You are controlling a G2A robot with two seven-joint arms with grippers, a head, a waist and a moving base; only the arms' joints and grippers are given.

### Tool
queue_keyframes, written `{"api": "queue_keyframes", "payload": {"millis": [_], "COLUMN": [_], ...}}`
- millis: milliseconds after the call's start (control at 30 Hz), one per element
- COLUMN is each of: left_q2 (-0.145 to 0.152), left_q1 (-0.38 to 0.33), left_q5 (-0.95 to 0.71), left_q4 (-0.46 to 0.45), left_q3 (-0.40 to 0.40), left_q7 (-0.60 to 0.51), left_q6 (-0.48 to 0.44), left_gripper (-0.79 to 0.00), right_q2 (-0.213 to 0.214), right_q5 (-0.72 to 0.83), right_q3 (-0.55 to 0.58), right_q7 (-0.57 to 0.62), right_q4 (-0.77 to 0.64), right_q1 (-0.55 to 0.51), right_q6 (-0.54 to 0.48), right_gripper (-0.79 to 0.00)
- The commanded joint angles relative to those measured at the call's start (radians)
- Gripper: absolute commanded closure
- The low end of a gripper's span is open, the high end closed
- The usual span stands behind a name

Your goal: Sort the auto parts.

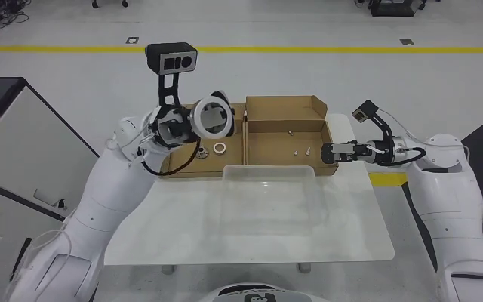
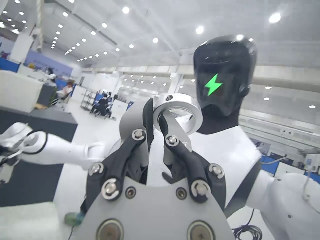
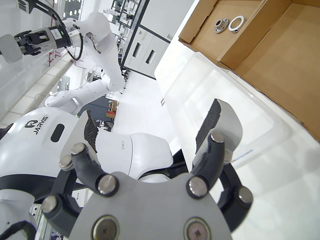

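Fingers (image 2: pixel 149 116) of the left gripper (image 2: pixel 156 119) pinch the wall of a metal ring (image 2: pixel 190 109) held up above the left cardboard box (image 1: pixel 230 161), where a similar ring (image 1: pixel 220 148) lies, so lowering and releasing it there looks next, while the right gripper (image 3: pixel 152 107) hangs spread wide.

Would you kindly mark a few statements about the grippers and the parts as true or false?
1. The left gripper holds a big ring. True.
2. The right gripper is shut on a bolt. False: it is open and holds nothing.
3. A flange and a small ring lie in the left box. True.
4. The big ring lies in the left box. False: it is held up in the air.
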Motion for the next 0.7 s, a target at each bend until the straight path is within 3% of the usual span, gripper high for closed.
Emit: {"api": "queue_keyframes", "payload": {"millis": [0, 100, 467, 667], "left_q2": [-0.003, -0.009, -0.054, -0.069], "left_q1": [0.006, 0.014, 0.043, 0.045], "left_q5": [0.013, -0.007, -0.352, -0.238], "left_q4": [-0.004, -0.014, -0.076, -0.048], "left_q3": [-0.001, 0.001, -0.005, -0.045], "left_q7": [0.005, 0.009, -0.018, -0.049], "left_q6": [-0.005, -0.009, 0.018, 0.049], "left_gripper": [0.000, 0.000, 0.000, 0.000], "right_q2": [0.000, 0.000, 0.000, 0.000], "right_q5": [0.001, 0.001, 0.001, 0.001], "right_q3": [0.000, 0.000, 0.000, 0.000], "right_q7": [0.000, 0.000, 0.000, 0.000], "right_q4": [0.000, 0.000, 0.000, 0.000], "right_q1": [0.000, 0.000, 0.000, 0.000], "right_q6": [0.000, 0.000, 0.000, 0.000], "right_gripper": [-0.785, -0.785, -0.785, -0.785]}}
